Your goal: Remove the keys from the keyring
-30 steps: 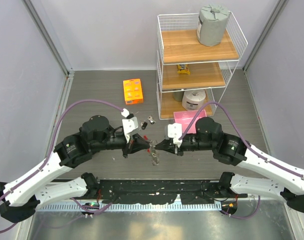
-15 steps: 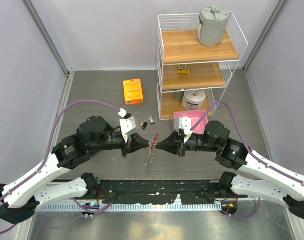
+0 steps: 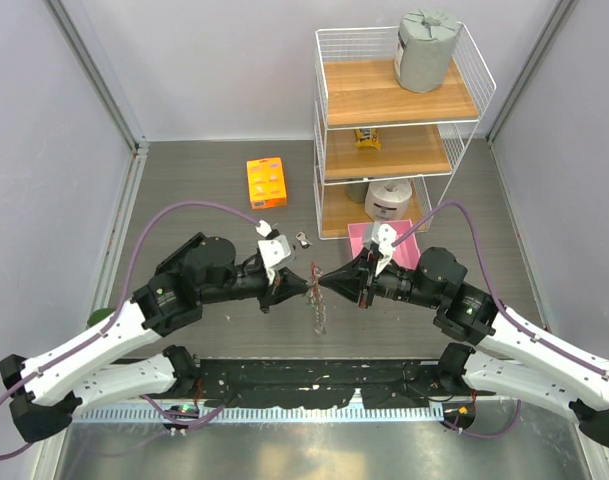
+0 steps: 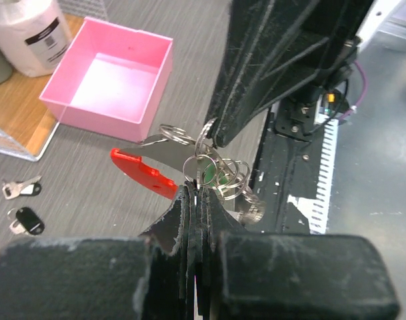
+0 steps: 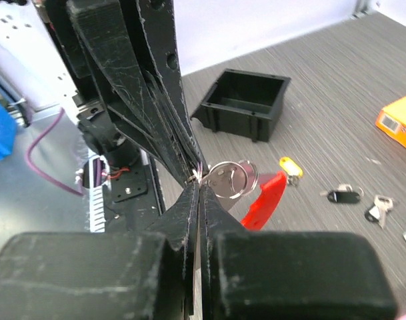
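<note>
The keyring point(image 3: 315, 288) hangs in the air between my two gripper tips, with its bright red fob point(image 4: 143, 171) and a bunch of silvery rings and a green-tagged key point(image 4: 213, 175). My left gripper point(image 3: 304, 284) is shut on a ring of the bunch point(image 4: 197, 190). My right gripper point(image 3: 326, 282) is shut on a thin ring of the bunch point(image 5: 228, 179), tip to tip with the left one. The red fob point(image 5: 264, 199) hangs beside it. Loose keys lie on the table: one yellow-tagged point(image 5: 291, 165), one black-headed point(image 5: 341, 195), one silver point(image 5: 378, 210).
An orange box point(image 3: 267, 182) lies at the back. A pink tray point(image 4: 109, 80) sits in front of the wire shelf rack point(image 3: 399, 120), which holds rolls. A black bin point(image 5: 246, 103) stands on the table to the left.
Both gripper tips have shifted slightly right and away from the bases with the keyring. The left arm has stretched forward and the right arm has drawn back.
</note>
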`<state>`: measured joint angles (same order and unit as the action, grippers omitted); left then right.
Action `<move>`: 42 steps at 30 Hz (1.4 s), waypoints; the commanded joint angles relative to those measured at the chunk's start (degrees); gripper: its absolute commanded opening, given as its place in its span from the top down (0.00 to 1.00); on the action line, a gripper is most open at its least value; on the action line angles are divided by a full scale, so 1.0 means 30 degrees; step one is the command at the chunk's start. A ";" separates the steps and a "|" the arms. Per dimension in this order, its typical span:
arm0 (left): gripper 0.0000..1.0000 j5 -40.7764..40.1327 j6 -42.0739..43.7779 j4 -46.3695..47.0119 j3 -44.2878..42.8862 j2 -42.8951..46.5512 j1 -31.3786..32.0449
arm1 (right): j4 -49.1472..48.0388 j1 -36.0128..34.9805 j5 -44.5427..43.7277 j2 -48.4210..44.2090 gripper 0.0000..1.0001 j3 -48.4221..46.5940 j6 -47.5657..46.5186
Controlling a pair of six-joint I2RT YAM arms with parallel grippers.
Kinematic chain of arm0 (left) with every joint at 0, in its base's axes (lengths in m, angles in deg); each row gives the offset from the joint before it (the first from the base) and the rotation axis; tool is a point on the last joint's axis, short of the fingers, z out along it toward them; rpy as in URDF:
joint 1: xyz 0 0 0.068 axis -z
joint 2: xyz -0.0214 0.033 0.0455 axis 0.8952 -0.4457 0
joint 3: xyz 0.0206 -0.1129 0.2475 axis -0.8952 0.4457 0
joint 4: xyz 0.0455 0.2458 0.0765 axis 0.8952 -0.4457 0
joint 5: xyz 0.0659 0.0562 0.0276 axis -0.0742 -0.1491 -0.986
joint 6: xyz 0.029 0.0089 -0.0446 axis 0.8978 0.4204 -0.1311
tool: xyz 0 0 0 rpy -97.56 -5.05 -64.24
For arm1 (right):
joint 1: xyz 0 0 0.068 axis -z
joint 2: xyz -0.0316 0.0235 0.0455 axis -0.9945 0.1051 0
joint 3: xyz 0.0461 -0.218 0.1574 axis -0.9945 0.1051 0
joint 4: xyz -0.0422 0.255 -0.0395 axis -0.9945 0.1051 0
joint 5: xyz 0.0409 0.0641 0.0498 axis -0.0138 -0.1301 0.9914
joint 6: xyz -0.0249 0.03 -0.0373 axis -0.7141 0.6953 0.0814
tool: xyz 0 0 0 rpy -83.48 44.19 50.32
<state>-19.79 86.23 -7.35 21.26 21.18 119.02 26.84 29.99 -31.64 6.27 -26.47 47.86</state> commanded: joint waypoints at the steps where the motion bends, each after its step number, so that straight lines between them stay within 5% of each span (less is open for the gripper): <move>1: 1.00 -0.2834 -0.0754 -0.1231 0.0249 -0.0842 -0.0563 | -0.1196 0.0238 -0.2945 -0.0579 0.95 -0.0420 0.0360; 10: 1.00 -0.0959 -0.1167 0.0993 0.1129 -0.0404 -0.0887 | -0.2573 0.0531 -0.2573 -0.1284 0.94 0.1368 0.1563; 15: 1.00 -0.1077 -0.0991 0.0554 0.0221 0.0092 -0.0887 | -0.2808 0.0531 -0.1720 -0.1428 0.72 0.1806 0.1360; 23: 1.00 -0.0053 -0.0610 -0.0325 -0.1010 0.0855 -0.0887 | -0.2544 0.0531 -0.0492 -0.1723 0.64 0.2159 0.0685; 42: 1.00 0.2262 -0.0434 -0.1146 -0.2475 0.1060 -0.0858 | 0.0385 0.0560 0.3612 -0.0229 0.54 -0.0886 -0.5994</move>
<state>-15.46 84.50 -12.13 16.70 23.67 116.64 27.76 31.39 -23.05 4.98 -25.51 34.28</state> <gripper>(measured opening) 0.033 0.454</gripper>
